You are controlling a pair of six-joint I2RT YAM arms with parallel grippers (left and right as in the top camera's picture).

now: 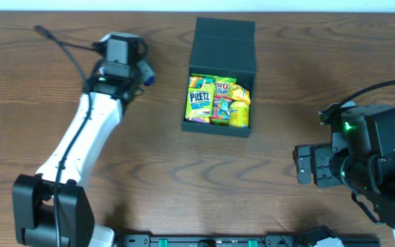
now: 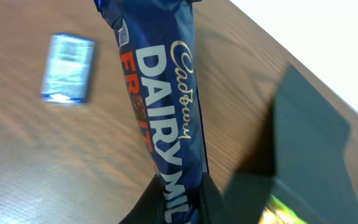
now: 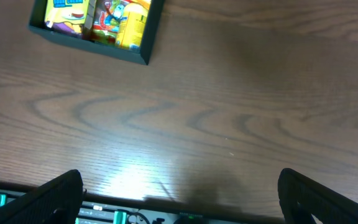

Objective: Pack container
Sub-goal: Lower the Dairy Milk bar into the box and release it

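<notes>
The container (image 1: 221, 75) is a dark box standing open at the table's back centre, its lid (image 1: 225, 41) raised and several bright snack packets (image 1: 217, 101) inside. My left gripper (image 2: 182, 205) is shut on a blue Cadbury Dairy Milk bar (image 2: 160, 106), which sticks out away from the jaws over the wood. From overhead that gripper (image 1: 125, 68) sits left of the container, apart from it. My right gripper (image 3: 179, 199) stands wide open over bare table near the front edge, holding nothing. The container's corner (image 3: 135, 53) shows at the top left of the right wrist view.
A small light-blue packet (image 2: 69, 77) lies flat on the table beyond the bar. The container's dark wall (image 2: 309, 143) fills the right of the left wrist view. A black rail (image 1: 218, 240) runs along the front edge. The right arm (image 1: 369, 165) sits at the front right.
</notes>
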